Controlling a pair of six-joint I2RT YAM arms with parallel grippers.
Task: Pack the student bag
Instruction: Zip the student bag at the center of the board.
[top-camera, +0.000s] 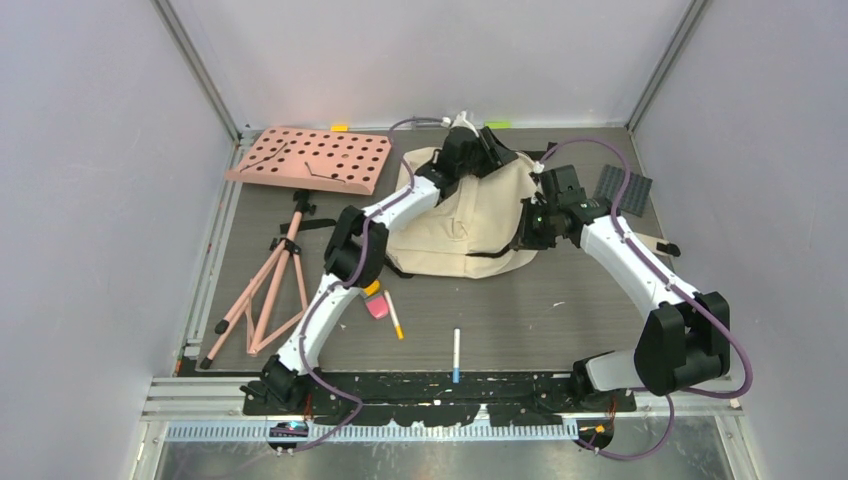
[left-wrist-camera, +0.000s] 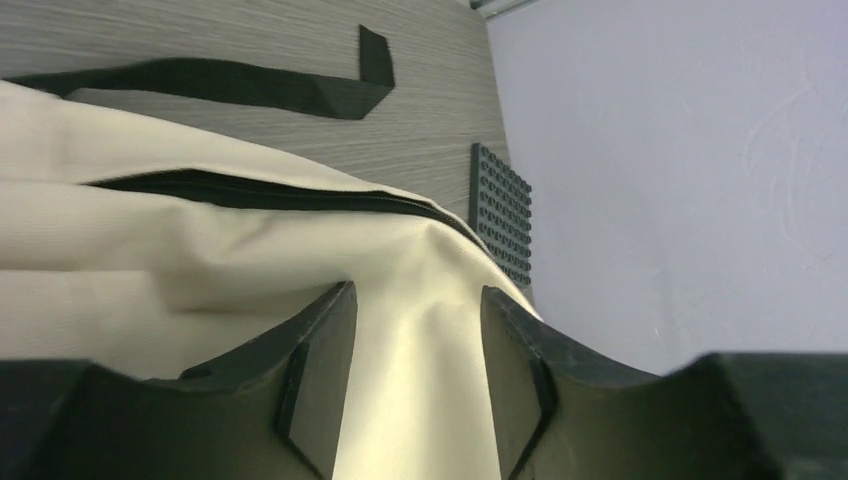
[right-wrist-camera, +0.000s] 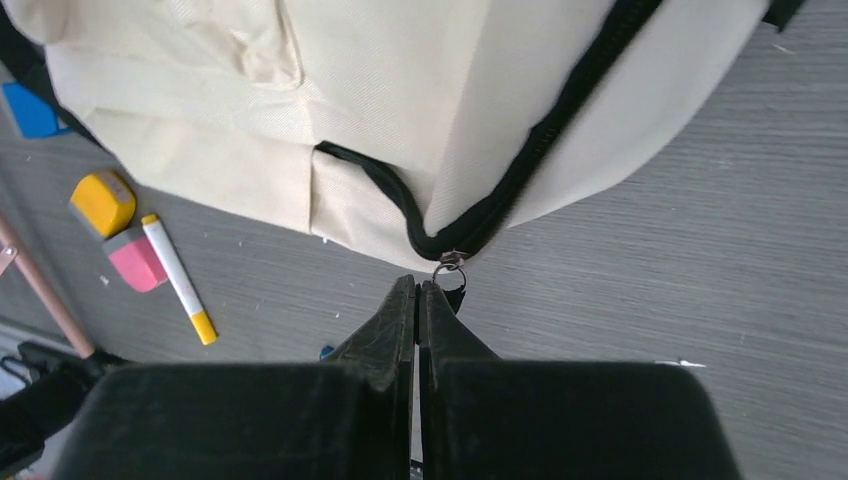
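The bag (top-camera: 470, 225) is lying on the table (top-camera: 560, 320), under both grippers; its front mark is too small to read. The left gripper (left-wrist-camera: 418, 292) is opening over a fold of it, holding nothing (a grey studded plate (left-wrist-camera: 503, 210) is lying just beyond). The right gripper (right-wrist-camera: 417, 283), fingers pressed together, is sitting at the zip pull (right-wrist-camera: 450, 266); I cannot tell whether it is pinching it. To its left, two erasers (right-wrist-camera: 103, 201) and a marker (right-wrist-camera: 178, 278) are lying.
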